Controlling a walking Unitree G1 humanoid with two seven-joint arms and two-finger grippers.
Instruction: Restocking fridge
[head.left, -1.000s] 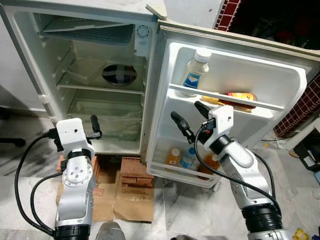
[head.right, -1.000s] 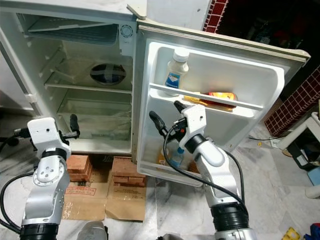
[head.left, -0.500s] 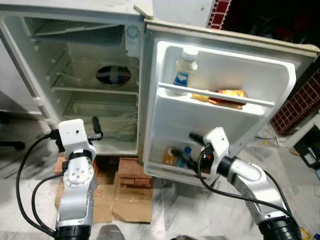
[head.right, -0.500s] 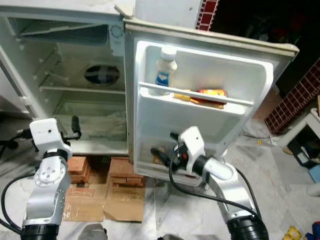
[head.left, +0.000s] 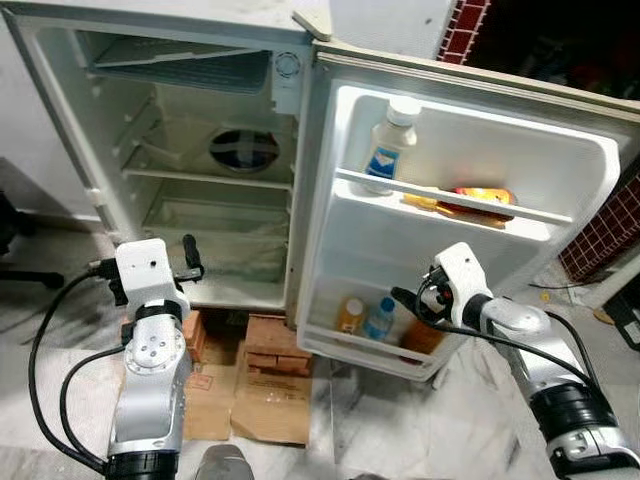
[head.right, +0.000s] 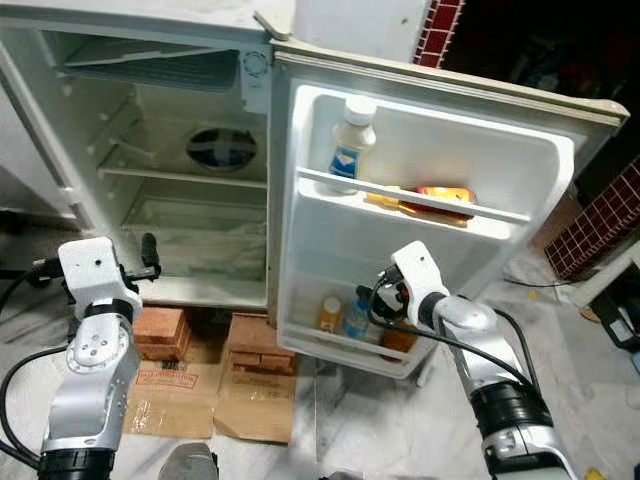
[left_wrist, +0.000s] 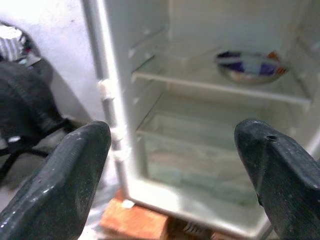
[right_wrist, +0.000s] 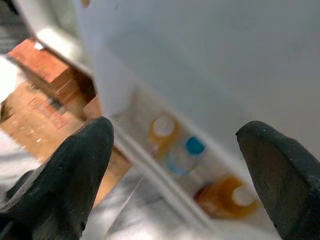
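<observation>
The left eye view shows the open fridge (head.left: 200, 180) and its door (head.left: 470, 230), where the right gripper (head.left: 412, 303) has come down from the middle of the door to the bottom door shelf (head.left: 350, 350), so it seems a bottle was just placed or is about to be reached. Its fingers are spread and empty, just beside the orange juice bottle (head.left: 351, 312), the blue-capped water bottle (head.left: 379, 317) and another orange bottle (head.left: 424, 338). The left gripper (left_wrist: 170, 150) hangs released before the fridge's compartment.

1. Left arm (head.left: 150, 380): silver segmented casing, round joint disc with small screws, black collar at base.
2. Left wrist block (head.left: 140, 268): white, boxy; black cables (head.left: 45, 340) loop beside it.
3. Right arm (head.left: 545, 350): silver, black collar, black cable along it.
4. Fingers (left_wrist: 75, 180): long, matte black, rounded tips.
</observation>
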